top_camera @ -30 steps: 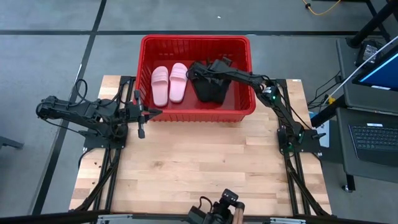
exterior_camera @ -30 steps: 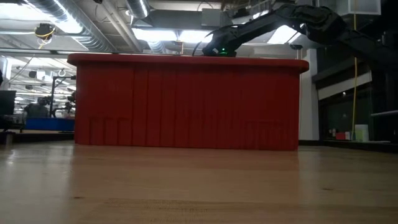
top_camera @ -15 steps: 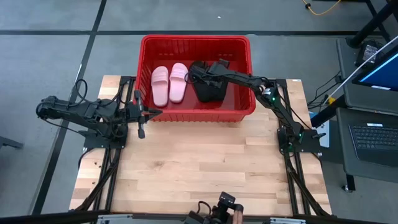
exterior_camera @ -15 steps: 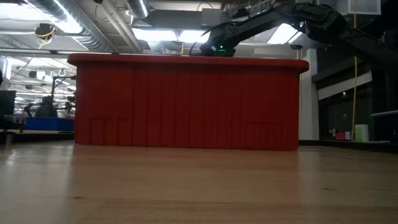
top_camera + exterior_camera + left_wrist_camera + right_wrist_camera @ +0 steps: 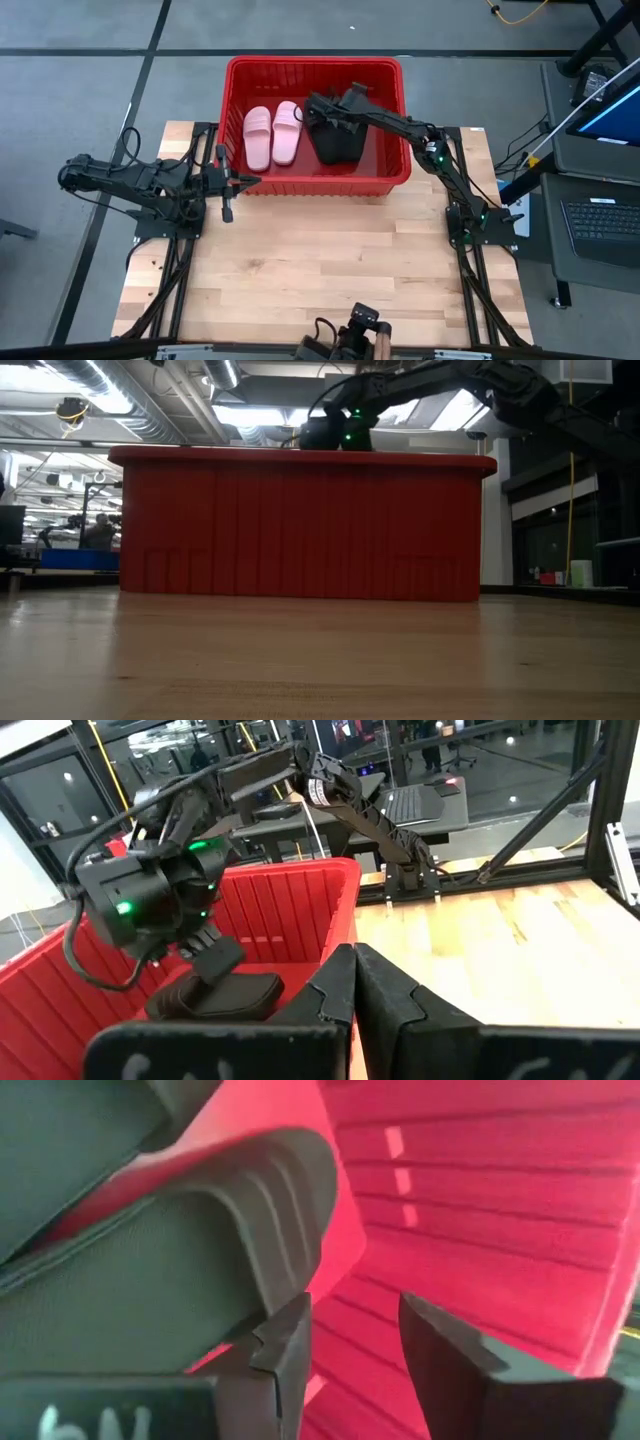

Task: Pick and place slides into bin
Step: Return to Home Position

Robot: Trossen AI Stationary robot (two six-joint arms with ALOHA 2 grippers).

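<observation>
The red bin (image 5: 390,120) stands at the table's far edge. Two pale pink slides (image 5: 272,135) lie side by side on its floor at the left. The black slides (image 5: 338,147) lie next to them as one dark mass. My right gripper (image 5: 314,104) hangs open and empty over the bin, just above the black slides' far end (image 5: 200,1230). It also shows in the left wrist view (image 5: 205,948) and above the rim in the low view (image 5: 322,432). My left gripper (image 5: 243,182) is shut and empty outside the bin's near left corner.
The bin's walls (image 5: 300,525) stand tall around the slides. The right part of the bin floor (image 5: 385,150) is bare red plastic. Bare wooden table (image 5: 320,260) lies on the near side of the bin. A laptop stand (image 5: 600,215) is off the table's right edge.
My right gripper has risen out of the bin until its head shows above the rim, and has drifted a little toward the table's far left. The black slides stay on the bin floor.
</observation>
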